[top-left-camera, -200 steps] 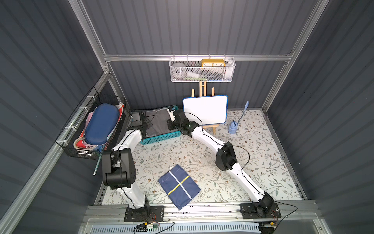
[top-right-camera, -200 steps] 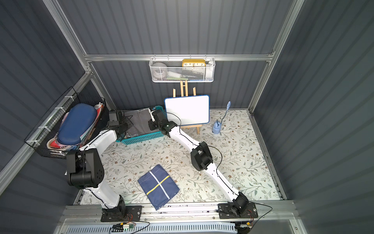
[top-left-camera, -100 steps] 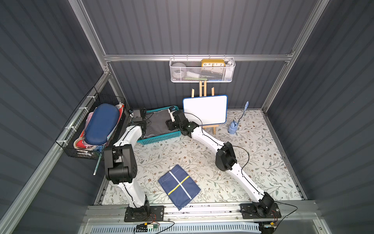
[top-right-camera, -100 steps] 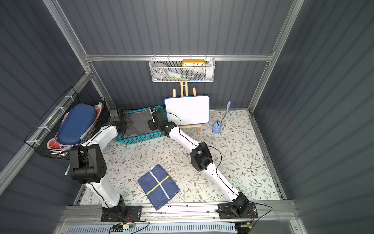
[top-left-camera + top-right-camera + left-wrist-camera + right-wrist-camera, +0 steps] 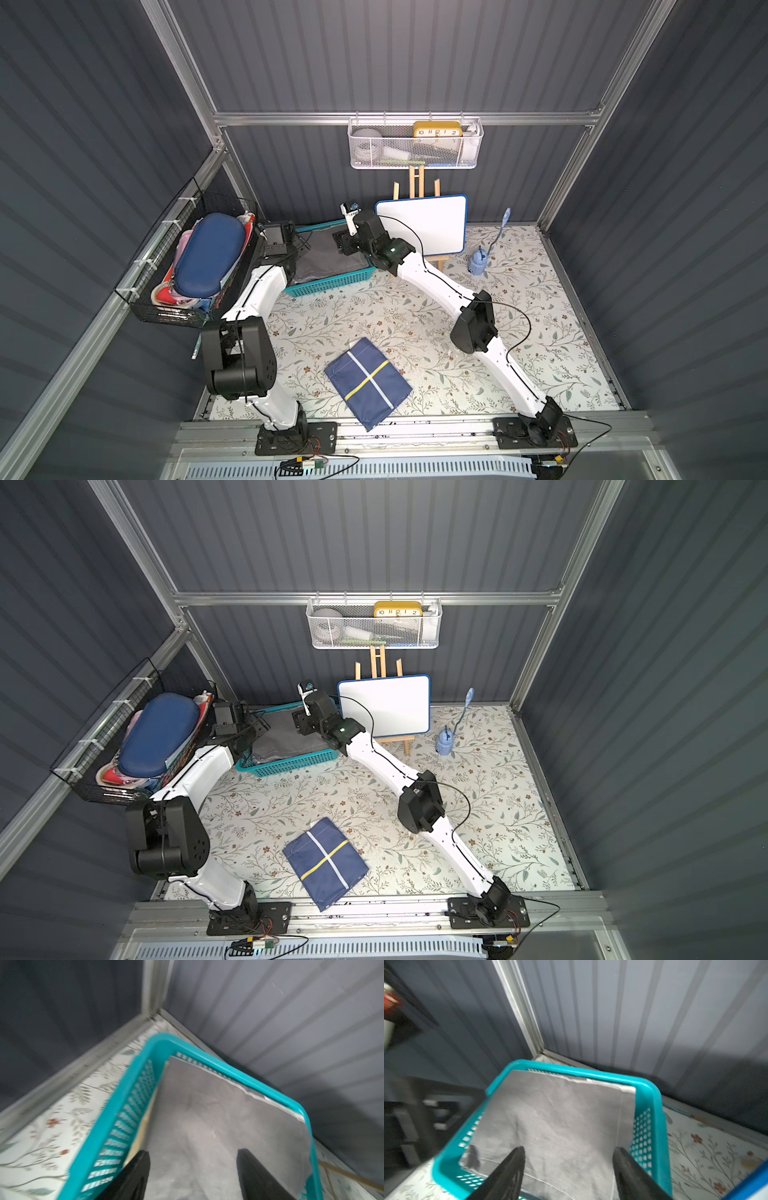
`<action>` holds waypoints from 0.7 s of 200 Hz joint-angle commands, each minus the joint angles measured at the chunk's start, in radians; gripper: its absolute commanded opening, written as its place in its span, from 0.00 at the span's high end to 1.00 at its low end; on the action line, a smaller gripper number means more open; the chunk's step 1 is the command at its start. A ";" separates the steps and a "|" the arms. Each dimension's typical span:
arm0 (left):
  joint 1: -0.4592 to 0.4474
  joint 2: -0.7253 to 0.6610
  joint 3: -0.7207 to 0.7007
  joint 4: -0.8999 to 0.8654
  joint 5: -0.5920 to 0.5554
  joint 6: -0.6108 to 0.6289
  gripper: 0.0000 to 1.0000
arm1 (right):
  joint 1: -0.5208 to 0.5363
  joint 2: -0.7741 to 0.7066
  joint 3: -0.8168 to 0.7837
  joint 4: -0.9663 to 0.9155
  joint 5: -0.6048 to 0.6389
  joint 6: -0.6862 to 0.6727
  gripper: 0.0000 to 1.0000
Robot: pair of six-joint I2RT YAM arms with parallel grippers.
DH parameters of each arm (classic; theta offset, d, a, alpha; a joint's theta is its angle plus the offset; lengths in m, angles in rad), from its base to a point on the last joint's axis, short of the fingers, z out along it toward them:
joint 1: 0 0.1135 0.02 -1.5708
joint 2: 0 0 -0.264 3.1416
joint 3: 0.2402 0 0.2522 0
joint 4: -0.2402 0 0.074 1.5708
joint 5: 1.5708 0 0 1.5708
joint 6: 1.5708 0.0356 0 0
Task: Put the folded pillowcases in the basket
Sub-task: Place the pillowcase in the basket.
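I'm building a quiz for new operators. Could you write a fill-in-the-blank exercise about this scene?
1. The grey folded pillowcase lies inside the ____ basket.
2. The left gripper and the right gripper above it are both ____.
3. The whiteboard stands on a wooden ____.
Missing words: teal; open; easel.

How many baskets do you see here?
3: a teal basket on the table, far corner; a white mesh basket hung high at the back; a black wire basket hung at the robot's left.
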 commanded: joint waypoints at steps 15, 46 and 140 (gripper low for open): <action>0.001 0.112 0.035 -0.001 0.149 0.016 0.29 | 0.030 0.122 0.035 -0.029 -0.043 0.001 0.30; 0.001 0.168 0.038 -0.016 0.135 0.009 0.29 | 0.025 0.172 0.035 -0.029 0.007 0.019 0.31; -0.004 0.121 -0.025 -0.062 -0.038 -0.026 0.27 | -0.053 0.135 0.024 -0.104 0.079 0.119 0.33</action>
